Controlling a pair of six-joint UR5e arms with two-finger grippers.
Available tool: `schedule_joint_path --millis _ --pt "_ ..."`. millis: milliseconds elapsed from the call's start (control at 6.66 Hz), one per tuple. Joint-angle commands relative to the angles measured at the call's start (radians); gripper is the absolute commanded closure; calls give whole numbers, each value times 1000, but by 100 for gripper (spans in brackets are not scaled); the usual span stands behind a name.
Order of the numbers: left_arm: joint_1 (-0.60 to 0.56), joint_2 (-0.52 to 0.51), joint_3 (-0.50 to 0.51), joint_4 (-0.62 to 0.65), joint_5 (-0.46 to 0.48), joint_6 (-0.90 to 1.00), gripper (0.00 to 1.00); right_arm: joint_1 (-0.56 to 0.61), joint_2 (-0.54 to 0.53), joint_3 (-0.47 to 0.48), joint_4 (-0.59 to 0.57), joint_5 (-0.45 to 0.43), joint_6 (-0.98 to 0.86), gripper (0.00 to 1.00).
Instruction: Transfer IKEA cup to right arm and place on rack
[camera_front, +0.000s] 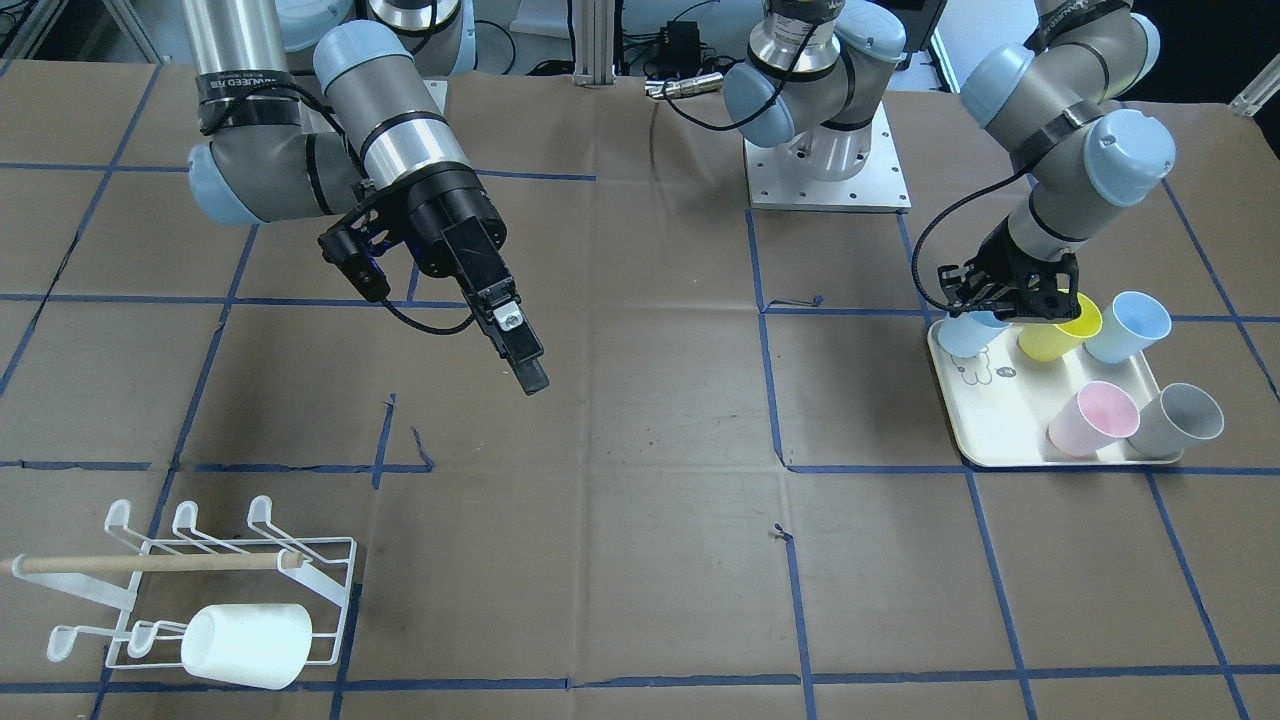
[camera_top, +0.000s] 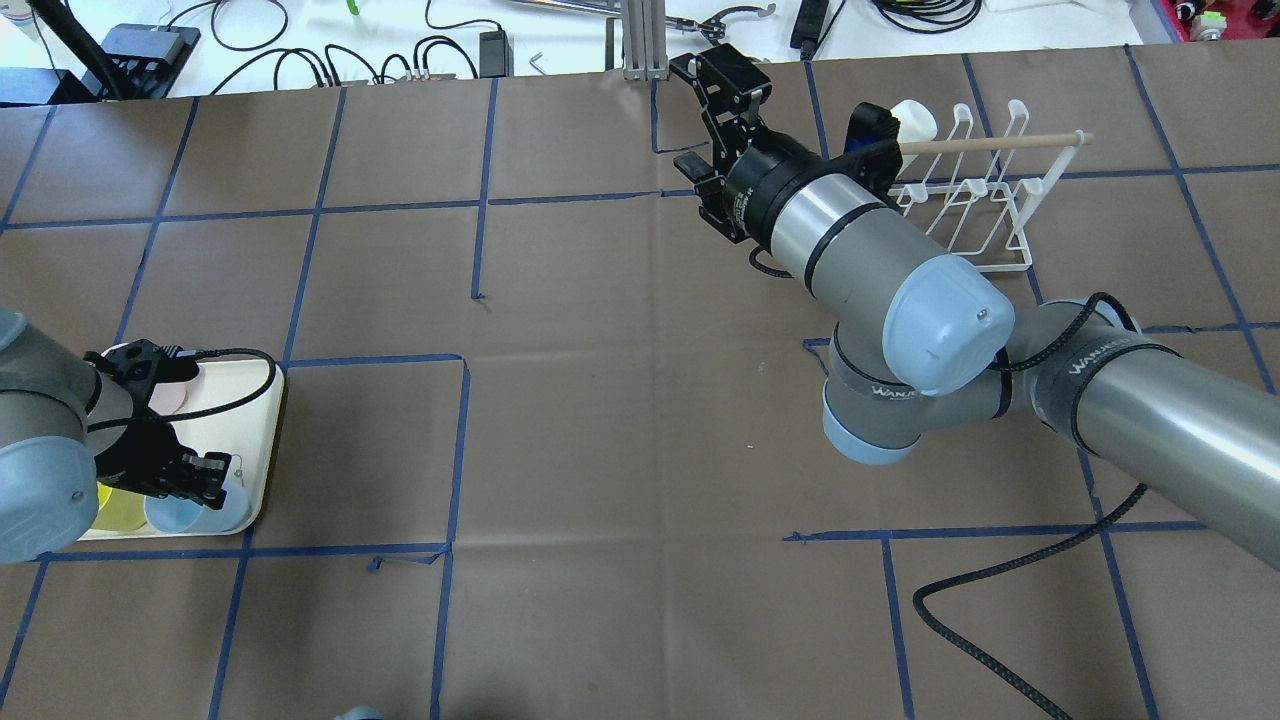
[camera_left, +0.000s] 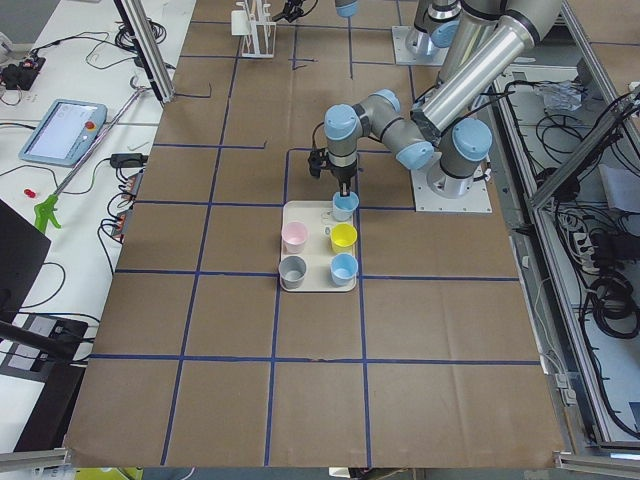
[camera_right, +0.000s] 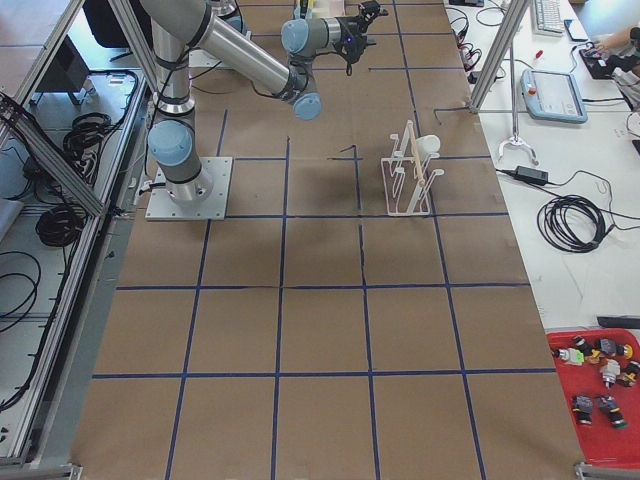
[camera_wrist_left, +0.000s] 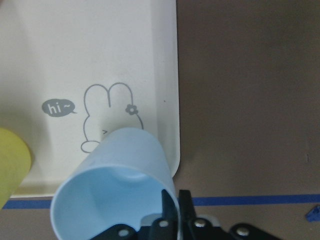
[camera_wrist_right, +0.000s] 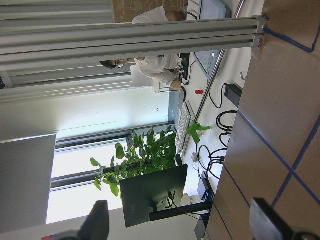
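Cream tray (camera_wrist_left: 100, 50) print "hi~" | pale-blue cup (camera_wrist_left: 117, 170) | left jaws pinching rim

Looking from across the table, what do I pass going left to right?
Wire rack with a white cup → right gripper → left arm's base plate → pale blue cup in left gripper → yellow cup → grey cup.

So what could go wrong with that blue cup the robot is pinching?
The left gripper pinches only the thin rim of the tilted blue cup, so it might slip out during the lift. The yellow cup sits right beside it on the tray and could get bumped. The right gripper hangs open far away, making a long carry.
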Motion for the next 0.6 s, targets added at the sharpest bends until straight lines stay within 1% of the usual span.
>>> schedule_joint_path --millis 0,150,300,451 --pt "1 74 64 -90 -2 9 100 -2 6 -5 1 0 0 0" --pt "-13 108 144 -191 -16 4 100 -10 8 -3 1 0 1 0" --pt "-57 108 236 -262 -39 -3 100 -10 6 -2 1 0 0 0" --pt "-118 103 329 -314 -39 0 100 -10 9 1 1 0 0 0"
